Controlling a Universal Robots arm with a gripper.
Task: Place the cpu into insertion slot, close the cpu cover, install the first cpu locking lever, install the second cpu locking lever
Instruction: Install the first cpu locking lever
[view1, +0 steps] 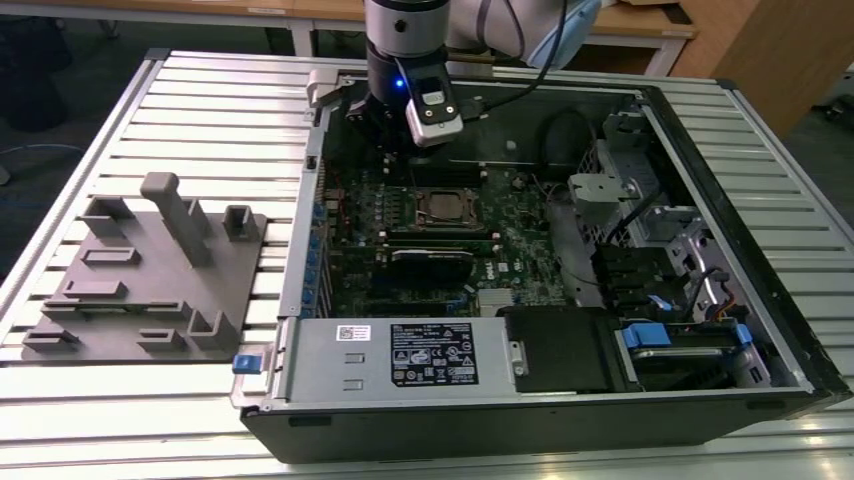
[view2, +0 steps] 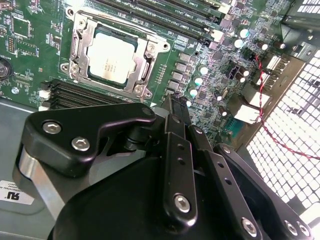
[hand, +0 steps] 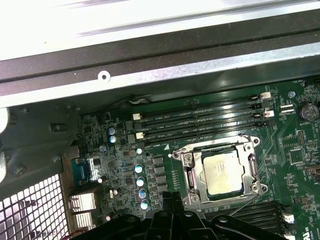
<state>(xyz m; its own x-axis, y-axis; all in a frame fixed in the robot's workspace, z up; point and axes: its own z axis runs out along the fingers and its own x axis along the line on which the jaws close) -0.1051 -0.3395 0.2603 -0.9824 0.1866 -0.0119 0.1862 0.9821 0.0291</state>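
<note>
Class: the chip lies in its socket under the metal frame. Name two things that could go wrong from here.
One: the shut tool hangs beside the cpu cover, close to upright capacitors; a slightly off descent could knock them. Two: a thin lever seems to jut past the cover's corner; the tool slipping off it might scrape the green board.

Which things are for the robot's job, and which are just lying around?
For the job:
gripper
cpu
insertion slot
cpu cover

Just lying around:
grey holder block on the table
long black memory slots
blue clip
</note>
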